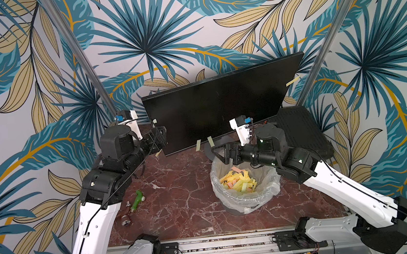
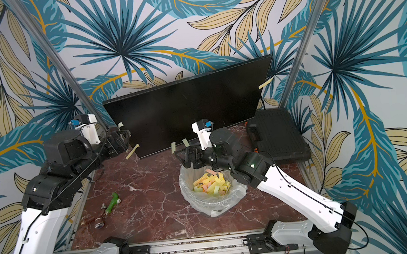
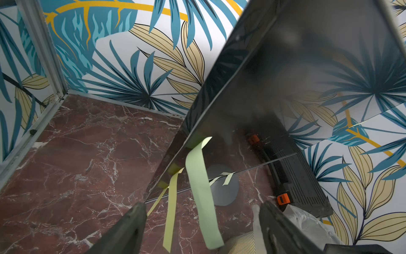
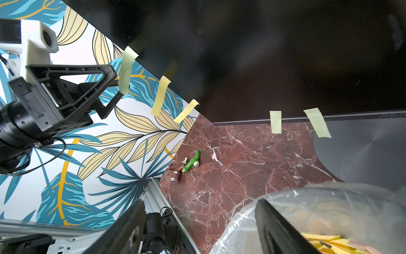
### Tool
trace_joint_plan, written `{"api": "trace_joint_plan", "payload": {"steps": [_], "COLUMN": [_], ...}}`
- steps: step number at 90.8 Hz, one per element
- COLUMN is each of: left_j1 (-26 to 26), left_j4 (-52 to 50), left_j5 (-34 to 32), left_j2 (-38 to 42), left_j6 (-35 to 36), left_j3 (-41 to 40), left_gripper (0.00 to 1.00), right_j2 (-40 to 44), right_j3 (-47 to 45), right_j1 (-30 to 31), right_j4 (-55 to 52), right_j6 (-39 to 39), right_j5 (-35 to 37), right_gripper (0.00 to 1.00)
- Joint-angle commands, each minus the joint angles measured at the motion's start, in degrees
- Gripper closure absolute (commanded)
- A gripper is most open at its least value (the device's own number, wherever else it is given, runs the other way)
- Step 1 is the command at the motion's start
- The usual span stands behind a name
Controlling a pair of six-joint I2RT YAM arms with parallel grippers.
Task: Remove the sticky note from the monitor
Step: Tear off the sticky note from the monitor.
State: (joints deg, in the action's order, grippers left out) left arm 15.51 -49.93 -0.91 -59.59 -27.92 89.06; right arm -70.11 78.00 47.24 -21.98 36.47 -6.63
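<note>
Left jaws wide apart, nothing held, standing either side of a pale green sticky note (image 3: pixel 201 187) that hangs between them untouched. Right jaws also wide apart and empty, poised above the bag-lined bin (image 1: pixel 220 197) of discarded strips. The note is fixed by its upper end to the monitor (image 1: pixel 220 105), partway down the screen edge on the left arm's side; the rest dangles free over the bench (image 1: pixel 177 186), slightly twisted. A yellow strip (image 4: pixel 161 96) and others hang lower on the same edge and along the bottom bezel. Handling, as judged: thin paper, almost weightless, limp and easily creased or torn, held only by a weak adhesive band at the stuck end. Best hold looks to be on the free tail, a little below the bezel, where there is paper on both sides and no glass to strike. The strip shows its broad face to the left wrist camera, so the pads may meet its edges; soft paper should fold rather than resist, and a crumpled pinch would probably do. Peel gently away from the glossy face rather than snatching: the screen scratches, and the panel on its round grey stand base (image 4: pixel 362 149) could rock if knocked.
</note>
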Motion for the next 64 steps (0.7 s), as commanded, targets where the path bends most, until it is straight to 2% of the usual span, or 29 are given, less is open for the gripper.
{"api": "trace_joint_plan", "payload": {"steps": [1, 34, 51, 64], "left_j1": [0.51, 0.93, 1.17, 1.25], "left_j4": [-1.04, 0.36, 0.77, 0.8], "left_j5": [-2.59, -1.76, -1.42, -1.21], "left_j2": [0.42, -0.42, -0.96, -0.93], "left_j6": [1.07, 1.12, 1.2, 1.38], "left_j3": [1.3, 1.3, 1.25, 1.3], "left_gripper": [0.18, 0.33, 0.47, 0.65], "right_j2": [-0.56, 0.12, 0.47, 0.8], "right_j3": [1.11, 0.61, 0.43, 0.23], "right_j1": [0.2, 0.38, 0.32, 0.39], "right_j4": [1.68, 1.08, 0.72, 0.37], "right_j6": [0.09, -0.38, -0.66, -0.81], "right_j5": [1.0, 2.14, 2.85, 3.35], "right_gripper": [0.18, 0.18, 0.19, 0.19]}}
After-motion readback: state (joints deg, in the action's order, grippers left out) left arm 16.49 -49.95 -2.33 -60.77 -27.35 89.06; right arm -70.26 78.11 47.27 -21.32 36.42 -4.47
